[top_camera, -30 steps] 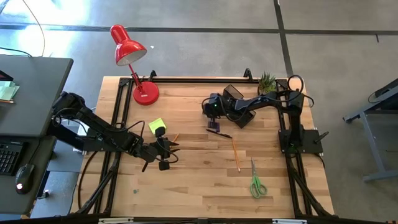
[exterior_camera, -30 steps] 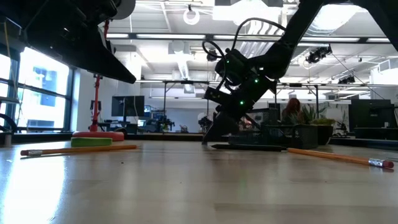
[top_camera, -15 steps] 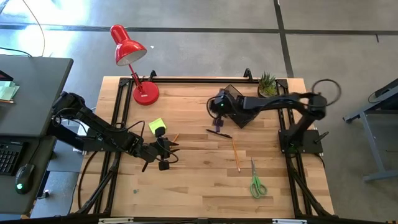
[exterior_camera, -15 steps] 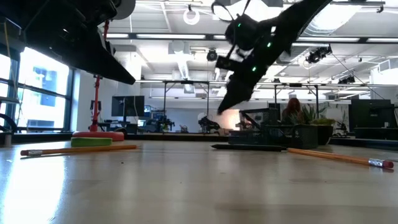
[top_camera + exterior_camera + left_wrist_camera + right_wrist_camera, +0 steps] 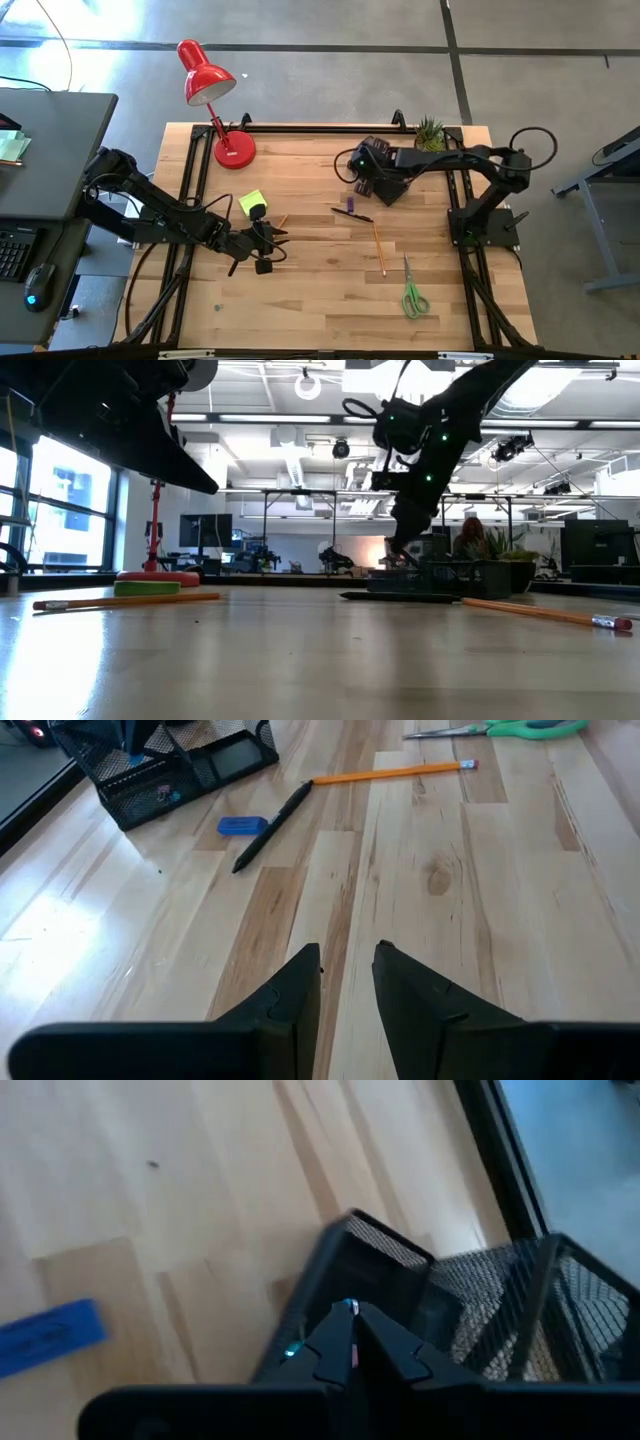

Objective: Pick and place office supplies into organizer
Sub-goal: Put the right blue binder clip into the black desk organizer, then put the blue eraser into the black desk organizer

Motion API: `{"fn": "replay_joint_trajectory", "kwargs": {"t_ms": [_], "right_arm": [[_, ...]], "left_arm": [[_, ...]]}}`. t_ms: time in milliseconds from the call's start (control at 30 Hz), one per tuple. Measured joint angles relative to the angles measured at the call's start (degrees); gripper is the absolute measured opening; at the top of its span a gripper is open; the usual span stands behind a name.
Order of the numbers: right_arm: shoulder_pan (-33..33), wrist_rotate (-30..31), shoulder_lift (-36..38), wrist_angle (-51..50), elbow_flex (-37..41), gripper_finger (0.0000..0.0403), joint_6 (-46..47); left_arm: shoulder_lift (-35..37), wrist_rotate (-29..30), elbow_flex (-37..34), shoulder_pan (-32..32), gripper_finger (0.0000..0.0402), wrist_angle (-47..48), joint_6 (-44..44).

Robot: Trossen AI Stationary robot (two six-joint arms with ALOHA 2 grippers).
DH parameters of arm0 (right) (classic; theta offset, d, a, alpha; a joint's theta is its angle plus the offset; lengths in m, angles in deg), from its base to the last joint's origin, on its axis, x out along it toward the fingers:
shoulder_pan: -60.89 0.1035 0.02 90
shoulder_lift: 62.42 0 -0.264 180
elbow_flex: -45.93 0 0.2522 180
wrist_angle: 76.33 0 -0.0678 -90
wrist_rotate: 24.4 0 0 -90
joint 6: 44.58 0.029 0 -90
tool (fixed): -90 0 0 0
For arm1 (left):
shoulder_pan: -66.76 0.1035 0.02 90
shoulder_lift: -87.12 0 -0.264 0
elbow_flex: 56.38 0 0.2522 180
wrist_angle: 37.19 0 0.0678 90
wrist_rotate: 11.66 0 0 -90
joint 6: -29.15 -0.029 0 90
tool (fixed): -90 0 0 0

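My right gripper is shut and hangs over the black mesh organizer, which stands at the table's far right. A dark pen, a small blue piece, an orange pencil and green-handled scissors lie flat on the wood. The yellow-green sticky-note block and a second pencil lie near my left gripper. That gripper is open over bare wood, with nothing between its fingers. My right gripper shows a tiny pale speck at its shut fingertips. I cannot tell whether this is a held thing or a glint. The fingers slant down over the organizer's near compartment and are clear of the mesh.
A red desk lamp stands at the far left corner and a small potted plant behind the organizer. Black rails run along the table's left, far and right edges. Bare wood lies along the near side, left of the scissors.
My right gripper has risen from the table beside the pen and gone toward the far right, ending over the organizer, and it has tipped more steeply down. The pen and the blue piece have stayed where they lay.
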Motion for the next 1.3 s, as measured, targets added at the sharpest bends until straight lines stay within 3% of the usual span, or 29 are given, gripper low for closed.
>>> {"fn": "replay_joint_trajectory", "kwargs": {"t_ms": [433, 500, 633, 733, 833, 1000, 1300], "right_arm": [[-0.2, -1.8, 0.1, 0.6, 0.0, 0.0055, 1.9], [0.4, -5.2, 0.1, 1.3, 0.0, 0.0067, 3.0], [1.9, -17.5, 0.2, 3.0, 0.0, 0.0086, 9.3], [4.0, -21.0, 0.2, 2.8, 0.0, 0.0094, 15.8], [6.4, -19.7, 0.2, 2.5, 0.0, 0.0098, 20.0], [9.9, -11.8, 0.1, 2.6, 0.0, 0.0099, 29.4], [10.5, -12.6, -1.4, 3.0, 0.0, 0.0106, 34.9]], "left_arm": [[0.0, 0.0, 0.0, 0.0, 0.0085, 0.1, -0.1], [0.0, 0.0, 0.0, 0.0, 0.0085, 0.1, -0.1], [0.0, 0.0, 0.0, 0.0, 0.0085, 0.1, -0.1], [0.0, 0.0, 0.0, 0.0, 0.0085, 0.1, -0.1], [0.0, 0.0, 0.0, 0.0, 0.0085, 0.1, 0.0], [0.0, 0.0, 0.0, 0.0, 0.0085, 0.0, 0.0], [0.0, 0.0, 0.0, 0.0, 0.0085, -0.4, 0.0]]}}
